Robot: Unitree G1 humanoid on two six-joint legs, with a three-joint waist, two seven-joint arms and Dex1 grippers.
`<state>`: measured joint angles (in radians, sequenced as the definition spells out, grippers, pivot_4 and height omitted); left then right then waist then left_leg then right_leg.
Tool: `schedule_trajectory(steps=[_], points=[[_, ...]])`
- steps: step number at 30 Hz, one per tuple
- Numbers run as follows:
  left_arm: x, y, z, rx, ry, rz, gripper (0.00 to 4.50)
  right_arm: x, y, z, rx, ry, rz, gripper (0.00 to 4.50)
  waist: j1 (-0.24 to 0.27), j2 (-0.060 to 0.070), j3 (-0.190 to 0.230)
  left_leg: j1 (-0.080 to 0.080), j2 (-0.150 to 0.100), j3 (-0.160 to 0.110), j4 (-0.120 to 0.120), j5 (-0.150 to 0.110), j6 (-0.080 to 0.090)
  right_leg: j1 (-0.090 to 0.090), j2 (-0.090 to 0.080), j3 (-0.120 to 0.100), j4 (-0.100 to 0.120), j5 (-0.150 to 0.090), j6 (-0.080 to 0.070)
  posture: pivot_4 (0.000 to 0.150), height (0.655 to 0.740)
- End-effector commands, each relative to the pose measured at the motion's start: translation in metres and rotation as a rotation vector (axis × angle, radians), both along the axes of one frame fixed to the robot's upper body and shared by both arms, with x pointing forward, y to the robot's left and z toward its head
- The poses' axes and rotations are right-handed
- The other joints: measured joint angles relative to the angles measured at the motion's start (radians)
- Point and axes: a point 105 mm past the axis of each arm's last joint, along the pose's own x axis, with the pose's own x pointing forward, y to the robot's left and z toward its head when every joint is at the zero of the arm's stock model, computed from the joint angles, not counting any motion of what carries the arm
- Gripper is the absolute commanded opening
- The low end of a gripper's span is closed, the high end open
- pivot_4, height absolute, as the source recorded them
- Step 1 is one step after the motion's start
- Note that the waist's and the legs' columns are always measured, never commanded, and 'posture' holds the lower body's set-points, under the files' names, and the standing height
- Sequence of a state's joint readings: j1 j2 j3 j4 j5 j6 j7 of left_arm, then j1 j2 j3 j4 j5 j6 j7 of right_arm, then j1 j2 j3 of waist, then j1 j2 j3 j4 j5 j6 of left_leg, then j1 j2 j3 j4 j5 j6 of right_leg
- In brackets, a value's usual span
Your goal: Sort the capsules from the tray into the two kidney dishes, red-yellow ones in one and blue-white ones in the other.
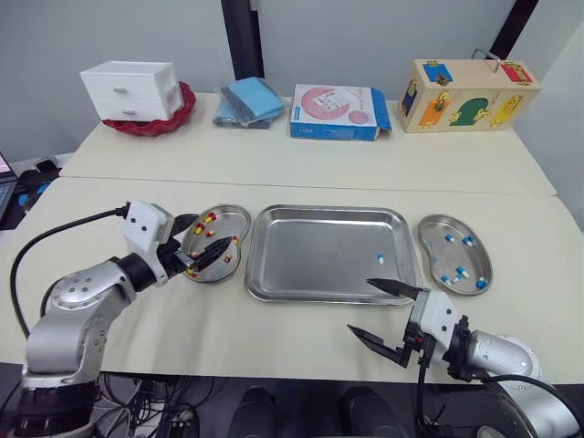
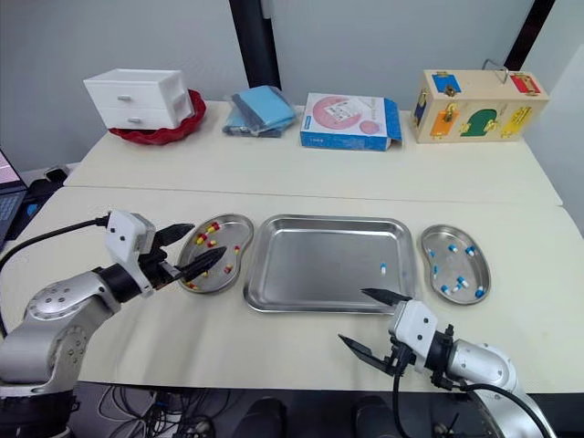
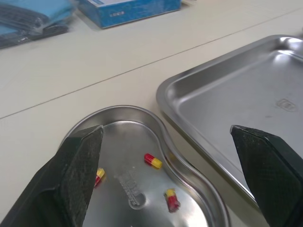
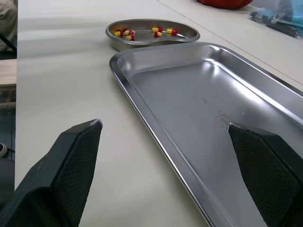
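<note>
Rectangular stainless-steel tray (image 1: 310, 260) lies at the centre of the cream bench (image 1: 182, 324), long side facing the robot. One single blue-white capsule (image 1: 380, 257) is seen on the tray floor, toward its right end.

Left kidney-shaped steel dish (image 1: 240, 213) is set just beside the tray's left edge. It carries several red-yellow capsules (image 3: 153, 161), scattered across its floor. Right kidney-shaped steel dish (image 1: 436, 228) is set just beside the tray's right edge. It carries several blue-white capsules (image 1: 461, 272).

Left end effector (image 1: 214, 231) is held over the left dish in a released state, fingers spread wide. Contact between its lower finger and the dish cannot be settled from these views; it appears to sit just above the dish.

Right end effector (image 1: 359, 305) is positioned at the tray's front right corner, likewise released with fingers wide apart. One finger is seen over the tray's front rim, the other over the bare bench in front of it.

At the far side of the bench a white miniature drawer unit (image 1: 130, 89), a folded blue cloth (image 1: 248, 100), a blue-and-pink carton (image 1: 338, 111) and a wooden latch box (image 1: 467, 96) are noted, well apart from the tray.
</note>
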<state>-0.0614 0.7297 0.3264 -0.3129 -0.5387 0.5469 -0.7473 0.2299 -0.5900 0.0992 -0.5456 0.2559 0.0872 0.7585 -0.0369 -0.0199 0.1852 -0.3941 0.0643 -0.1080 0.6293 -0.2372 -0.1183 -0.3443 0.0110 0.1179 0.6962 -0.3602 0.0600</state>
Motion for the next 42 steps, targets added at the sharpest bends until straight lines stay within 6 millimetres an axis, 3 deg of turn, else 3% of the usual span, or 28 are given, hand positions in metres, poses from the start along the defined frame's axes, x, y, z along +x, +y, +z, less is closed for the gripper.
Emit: schedule_trajectory(steps=[1,6,11,17,21,26,35,39,42], points=[[-0.024,0.003,0.015,0.003,0.032,-0.087,4.43,-0.003,-0.004,0.014,0.013,-0.054,-0.017,4.50,0.001,0.000,0.000,0.000,0.000,0.000,0.000,0.000,0.000,0.000,0.000,0.000,0.000,0.000,0.000,0.150,0.7400],[-0.046,0.017,0.006,0.017,0.146,-0.119,4.43,-0.008,-0.015,0.016,-0.002,-0.052,-0.055,4.50,0.005,0.000,0.000,0.000,0.000,0.000,0.000,0.000,0.000,0.000,0.000,0.000,0.000,0.000,0.000,0.150,0.7400],[-0.068,0.052,-0.021,0.053,0.215,-0.005,4.43,-0.018,-0.056,0.013,-0.062,-0.008,-0.167,4.50,0.005,0.000,0.000,0.000,0.000,0.001,-0.001,0.000,0.000,0.000,-0.001,0.000,-0.002,0.000,0.000,0.150,0.7400],[-0.096,0.066,-0.052,0.040,0.291,0.081,4.43,-0.029,-0.104,0.006,-0.129,0.067,-0.280,4.50,0.004,0.000,0.000,0.001,0.000,0.003,-0.001,0.000,0.000,0.001,-0.001,0.002,-0.002,-0.001,-0.001,0.150,0.7400],[-0.111,0.063,-0.065,0.016,0.322,0.101,4.43,-0.030,-0.127,0.001,-0.147,0.101,-0.345,4.50,0.004,-0.001,0.000,0.001,0.000,0.003,-0.001,0.000,0.000,0.001,-0.001,0.002,-0.003,-0.001,-0.001,0.150,0.7400],[-0.118,0.053,-0.070,0.001,0.325,0.111,4.43,-0.032,-0.130,-0.002,-0.156,0.114,-0.336,4.50,0.004,-0.001,0.000,0.001,0.000,0.003,-0.001,0.000,0.000,0.001,-0.001,0.003,-0.004,-0.001,-0.001,0.150,0.7400],[-0.116,0.055,-0.068,0.015,0.309,0.156,4.43,-0.033,-0.133,-0.004,-0.160,0.145,-0.339,4.50,0.004,-0.002,0.000,0.001,0.000,0.003,-0.001,0.000,0.000,0.001,-0.001,0.003,-0.004,-0.001,-0.001,0.150,0.7400],[-0.113,0.051,-0.064,0.066,0.283,0.080,4.43,-0.035,-0.134,-0.004,-0.175,0.160,-0.344,4.50,0.005,-0.002,0.000,0.001,0.000,0.003,-0.001,0.000,0.000,0.001,-0.001,0.003,-0.004,-0.001,-0.001,0.150,0.7400],[-0.112,0.032,-0.060,0.086,0.267,-0.054,4.43,-0.037,-0.134,-0.004,-0.187,0.162,-0.343,4.50,0.005,-0.001,0.000,0.001,0.000,0.003,-0.001,0.000,0.000,0.001,-0.001,0.003,-0.004,-0.001,-0.001,0.150,0.7400]])
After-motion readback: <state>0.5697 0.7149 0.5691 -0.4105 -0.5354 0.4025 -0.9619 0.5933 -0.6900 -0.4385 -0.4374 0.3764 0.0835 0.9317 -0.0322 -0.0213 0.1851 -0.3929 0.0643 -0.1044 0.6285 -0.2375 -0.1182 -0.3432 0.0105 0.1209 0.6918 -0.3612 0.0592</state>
